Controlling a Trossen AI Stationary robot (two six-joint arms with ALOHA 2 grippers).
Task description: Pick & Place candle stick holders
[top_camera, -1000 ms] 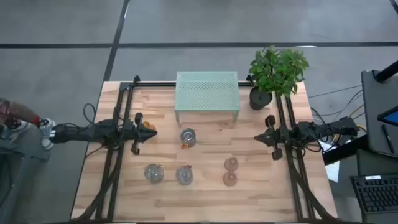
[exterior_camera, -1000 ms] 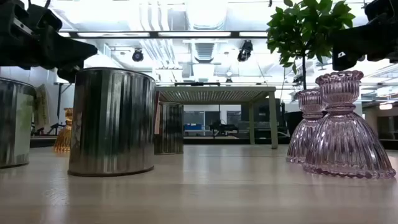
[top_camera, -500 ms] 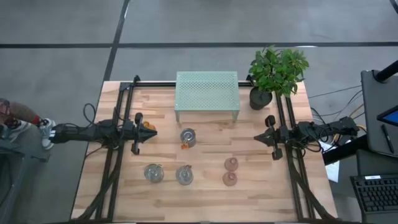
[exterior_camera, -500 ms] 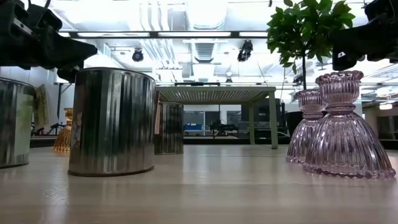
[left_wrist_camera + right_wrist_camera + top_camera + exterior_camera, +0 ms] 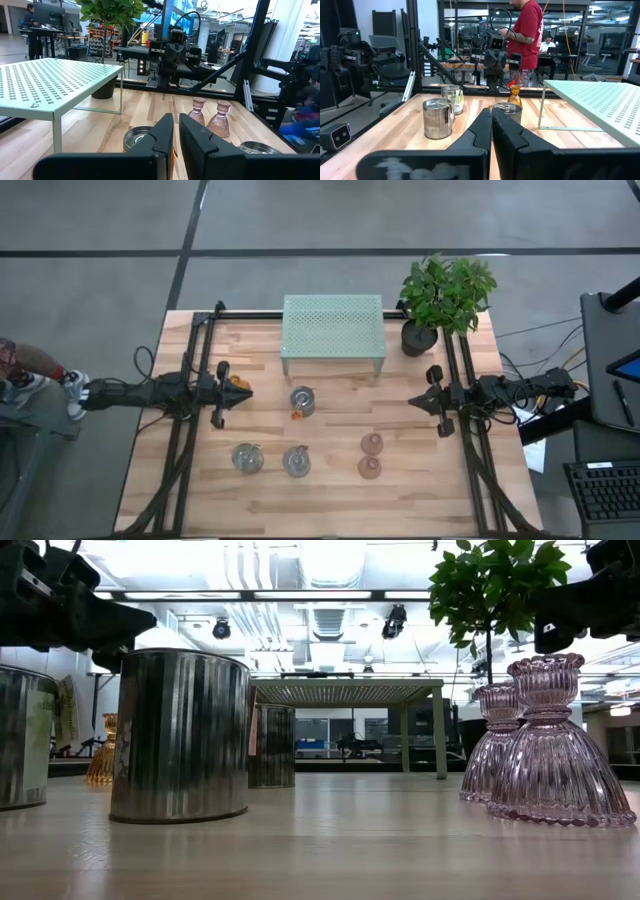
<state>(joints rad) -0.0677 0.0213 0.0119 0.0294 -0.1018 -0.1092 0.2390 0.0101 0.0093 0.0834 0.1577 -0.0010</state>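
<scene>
High view shows the pale wooden table (image 5: 330,505) first, with the pale green mesh shelf (image 5: 333,326) and potted green plant (image 5: 445,292) at its far edge. The left gripper (image 5: 222,393) waits at the left side, fingers nearly together on nothing; the right gripper (image 5: 432,400) waits opposite, clenched and empty. Three silvery round jars (image 5: 301,401) (image 5: 247,457) (image 5: 296,461) and two pale pink glass holders (image 5: 371,444) (image 5: 369,468) stand mid-table; the amber bottle-shaped holder (image 5: 239,384) sits just beside the left gripper, so a careless reach could topple it. The pink pair nearly touch, so grasping one risks nudging its neighbour. No readable writing shows.
</scene>
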